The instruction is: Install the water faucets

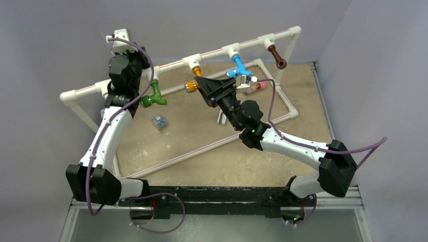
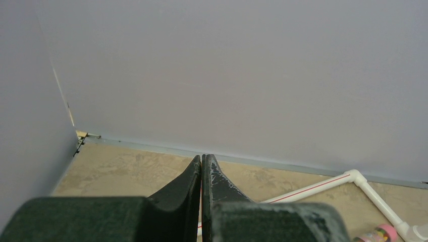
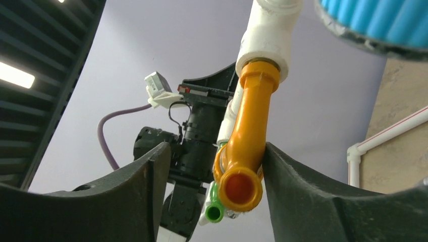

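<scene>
Four faucets hang from the white pipe rail (image 1: 214, 53): green (image 1: 153, 96), orange (image 1: 194, 80), blue (image 1: 241, 68) and brown (image 1: 277, 56). My right gripper (image 1: 198, 84) is open around the orange faucet (image 3: 247, 146), which sits in a white tee. The right finger touches the faucet and the left finger (image 3: 146, 171) stands apart from it. The green faucet's nozzle (image 3: 214, 213) shows behind it, and the blue faucet (image 3: 378, 20) is at the top right. My left gripper (image 1: 143, 65) is shut and empty by the rail's left part, and its fingertips (image 2: 202, 160) face the wall.
The pipe frame's base (image 1: 282, 98) lies on the beige mat. A small clear part (image 1: 159, 121), a white piece (image 1: 222, 118) and a clear cylinder with a pink end (image 1: 255, 86) lie inside it. The walls stand close at the back and on both sides.
</scene>
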